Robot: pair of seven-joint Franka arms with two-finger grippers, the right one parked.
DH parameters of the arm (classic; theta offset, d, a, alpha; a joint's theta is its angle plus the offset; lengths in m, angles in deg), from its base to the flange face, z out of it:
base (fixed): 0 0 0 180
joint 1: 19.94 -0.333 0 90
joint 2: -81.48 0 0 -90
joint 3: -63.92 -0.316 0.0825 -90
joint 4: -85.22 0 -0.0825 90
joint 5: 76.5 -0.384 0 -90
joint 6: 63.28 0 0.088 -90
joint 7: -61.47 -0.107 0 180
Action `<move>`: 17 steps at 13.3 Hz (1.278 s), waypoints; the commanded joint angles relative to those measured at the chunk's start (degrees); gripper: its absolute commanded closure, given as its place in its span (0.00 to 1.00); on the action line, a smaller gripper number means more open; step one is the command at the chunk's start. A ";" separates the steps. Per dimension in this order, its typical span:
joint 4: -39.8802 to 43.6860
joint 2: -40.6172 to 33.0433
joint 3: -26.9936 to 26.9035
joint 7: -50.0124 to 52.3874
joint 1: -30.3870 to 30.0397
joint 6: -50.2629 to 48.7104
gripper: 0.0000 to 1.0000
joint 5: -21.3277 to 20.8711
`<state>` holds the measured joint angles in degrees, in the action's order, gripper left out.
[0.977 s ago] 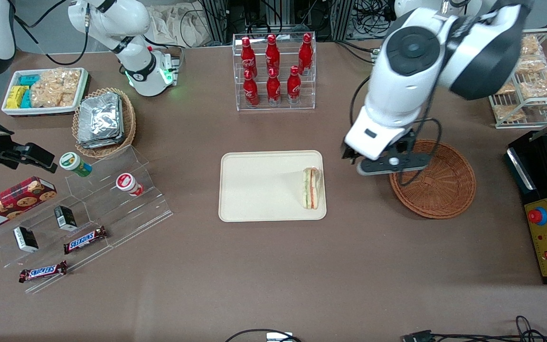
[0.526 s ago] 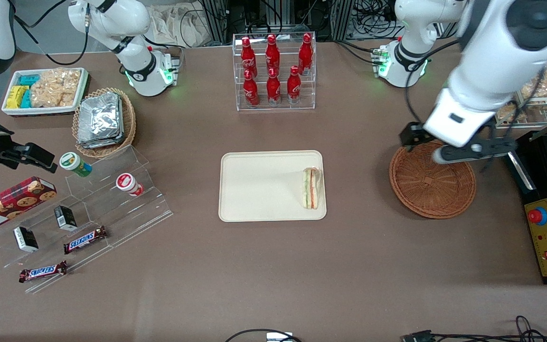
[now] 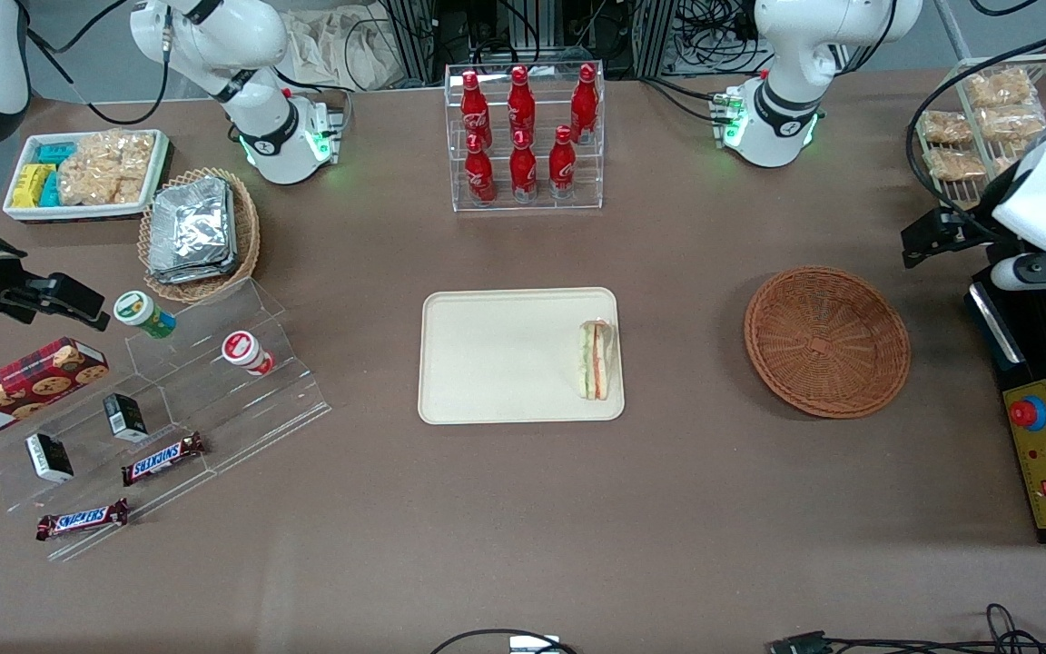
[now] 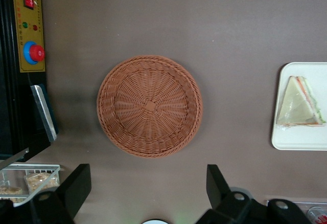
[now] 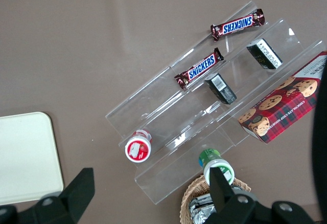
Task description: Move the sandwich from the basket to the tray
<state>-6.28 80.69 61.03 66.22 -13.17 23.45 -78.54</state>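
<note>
The sandwich (image 3: 596, 361) lies on the cream tray (image 3: 496, 363), at the tray's end nearest the basket. The reddish-brown wicker basket (image 3: 827, 341) holds nothing. My left gripper (image 3: 986, 254) hangs in the air past the basket, toward the working arm's end of the table, over the edge of a black control box. In the left wrist view the gripper (image 4: 148, 183) is wide open and empty, with the basket (image 4: 149, 105) below it and the sandwich (image 4: 299, 104) on the tray (image 4: 301, 138) farther off.
A black control box with a red button (image 3: 1045, 436) and a wire rack of snack packets (image 3: 986, 118) stand near the gripper. A rack of red bottles (image 3: 523, 136), a tan basket of foil packets (image 3: 201, 232) and an acrylic snack stand (image 3: 169, 400) stand farther along.
The left arm has swung away from the tray, crossed over the basket and is still moving toward the working arm's end. The sandwich has stayed on the tray.
</note>
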 commanded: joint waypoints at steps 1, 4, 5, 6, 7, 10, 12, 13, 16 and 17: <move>0.00 -0.52 -1.76 -0.80 1.49 -0.51 0.00 -0.50; -0.17 0.70 -5.54 -1.06 3.24 1.33 0.00 0.37; -0.34 0.80 -5.64 -0.97 3.33 1.42 0.00 0.46; -0.26 0.80 -5.64 -0.97 3.16 1.34 0.00 0.55; -0.08 0.88 -5.64 -1.32 2.99 0.99 0.00 0.47; 0.27 1.23 -5.46 -1.41 3.07 0.90 0.00 -0.06; 0.45 1.24 -5.29 -1.33 3.25 0.63 0.00 -0.24; 0.53 1.24 -5.20 -1.15 3.33 0.63 0.00 -0.24; 0.53 1.15 -5.11 -1.50 3.25 -0.07 0.00 -0.15; 0.45 1.15 -5.11 -1.41 3.25 -0.16 0.00 -0.24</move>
<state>-6.32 81.97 56.35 65.62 -10.47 24.06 -78.56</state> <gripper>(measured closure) 0.000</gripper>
